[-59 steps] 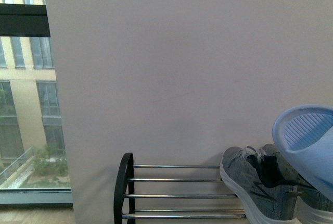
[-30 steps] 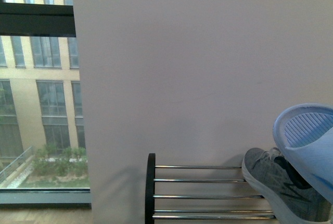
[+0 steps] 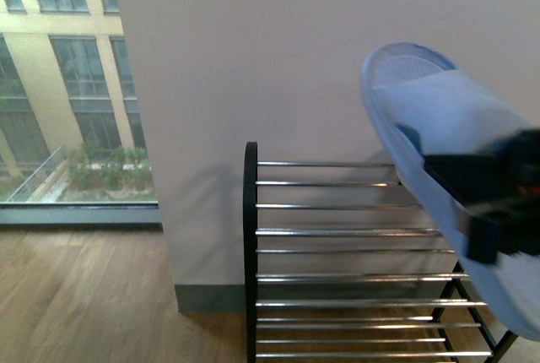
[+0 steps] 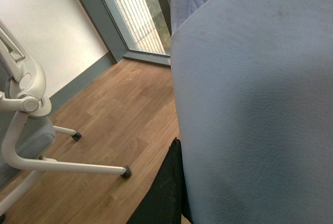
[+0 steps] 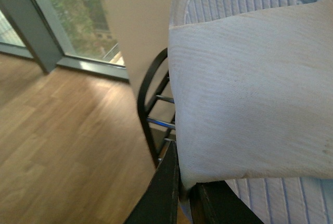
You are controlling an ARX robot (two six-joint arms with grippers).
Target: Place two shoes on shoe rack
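Right jaws [image 3: 498, 203] pinching pale blue slide [image 3: 430, 118], toe up and forward, held above and right of shoe rack [image 3: 337, 232]; left jaws pinching another slide [image 4: 255, 104].

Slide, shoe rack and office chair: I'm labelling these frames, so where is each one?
slide [image 3: 422, 118], front view, on the pale blue strap over the foot opening.
shoe rack [image 3: 251, 236], front view, on the black side frame.
office chair [image 4: 62, 165], left wrist view, on a white base leg.
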